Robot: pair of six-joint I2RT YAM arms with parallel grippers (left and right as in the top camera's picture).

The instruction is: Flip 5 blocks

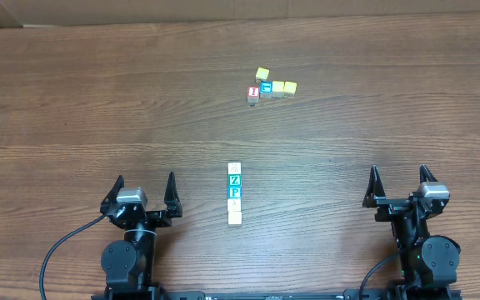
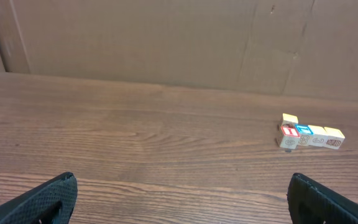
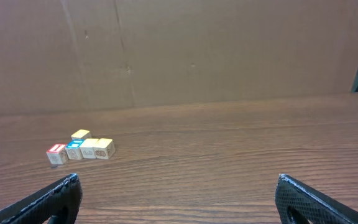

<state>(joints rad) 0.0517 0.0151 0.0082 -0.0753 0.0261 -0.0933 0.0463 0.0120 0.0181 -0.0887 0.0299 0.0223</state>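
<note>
blocks (image 1: 235, 192): five in one line, long axis pointing away from the arms | lies right of left claw (image 1: 146, 185), the nearer one | right claw (image 1: 398, 177) farther | both claws spread, empty

Wood-grain table (image 1: 73, 100), seemingly cardboard wall (image 3: 229, 50)

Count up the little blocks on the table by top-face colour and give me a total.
Green: 1, the Z block
Teal: 2, the P block and the far teal block
Red: 1, the red block
Whitish: 2, the whitish blocks
Yellow-tan: 4, the near-row end block and three far yellow blocks
Total: 10
</note>
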